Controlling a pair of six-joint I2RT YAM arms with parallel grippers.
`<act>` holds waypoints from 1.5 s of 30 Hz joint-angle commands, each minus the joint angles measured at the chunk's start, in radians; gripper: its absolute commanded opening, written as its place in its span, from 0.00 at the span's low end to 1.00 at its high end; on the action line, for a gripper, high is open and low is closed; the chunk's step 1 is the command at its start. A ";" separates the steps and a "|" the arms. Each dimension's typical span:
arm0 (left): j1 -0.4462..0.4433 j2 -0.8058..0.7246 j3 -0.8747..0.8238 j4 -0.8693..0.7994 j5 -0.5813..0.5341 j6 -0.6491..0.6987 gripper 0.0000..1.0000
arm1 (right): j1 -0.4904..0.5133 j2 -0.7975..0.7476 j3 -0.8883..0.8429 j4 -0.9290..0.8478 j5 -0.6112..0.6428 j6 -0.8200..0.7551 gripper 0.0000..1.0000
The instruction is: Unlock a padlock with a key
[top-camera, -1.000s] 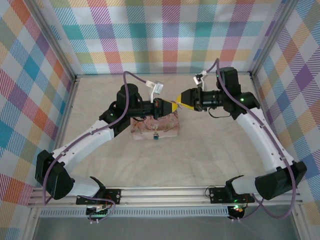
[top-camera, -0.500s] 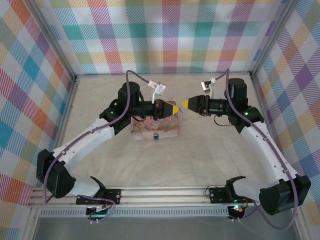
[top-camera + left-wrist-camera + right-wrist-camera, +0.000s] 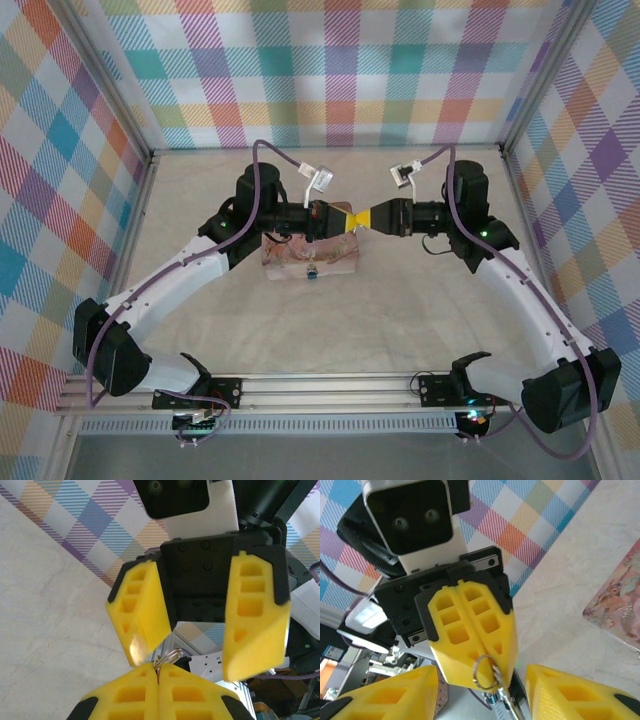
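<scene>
Pale marbled surface [image 3: 400, 300]; left tool [image 3: 157, 672] pinches the thin grey metal key [image 3: 502, 696] by its wire ring [image 3: 484, 671]; right tool [image 3: 373, 216] spread around those tips; tiny dark padlock [image 3: 312, 271] lies nearward of the left tool, against a pink illustrated tin [image 3: 295, 256].

We see a pale, faintly marbled desk [image 3: 400, 300] closed in on three sides by walls of pastel plaid: a back wall [image 3: 340, 70], a left wall [image 3: 55, 200] and a right wall [image 3: 590, 160], joined at the corners by slanted aluminium posts [image 3: 105, 80]. Along the near edge runs a slotted aluminium rail [image 3: 330, 385]. The light is soft and even, leaving only faint shadows on the desk.
</scene>
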 commanded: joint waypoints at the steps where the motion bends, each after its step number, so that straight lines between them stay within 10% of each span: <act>1: -0.010 0.002 0.034 0.002 0.030 0.014 0.00 | 0.011 0.004 0.025 -0.005 -0.038 -0.045 0.47; 12: -0.009 0.001 0.033 0.001 0.046 0.016 0.00 | 0.011 0.006 0.039 -0.029 -0.039 -0.070 0.17; 30: -0.002 -0.006 0.038 -0.038 0.050 0.043 0.00 | 0.004 -0.012 0.045 -0.040 -0.029 -0.088 0.00; 35: 0.014 -0.028 0.007 -0.021 0.032 0.019 0.31 | -0.013 -0.010 0.037 -0.022 -0.011 -0.065 0.00; 45: 0.048 -0.090 -0.069 0.064 0.008 -0.050 0.54 | -0.022 -0.028 0.024 0.010 0.057 -0.028 0.00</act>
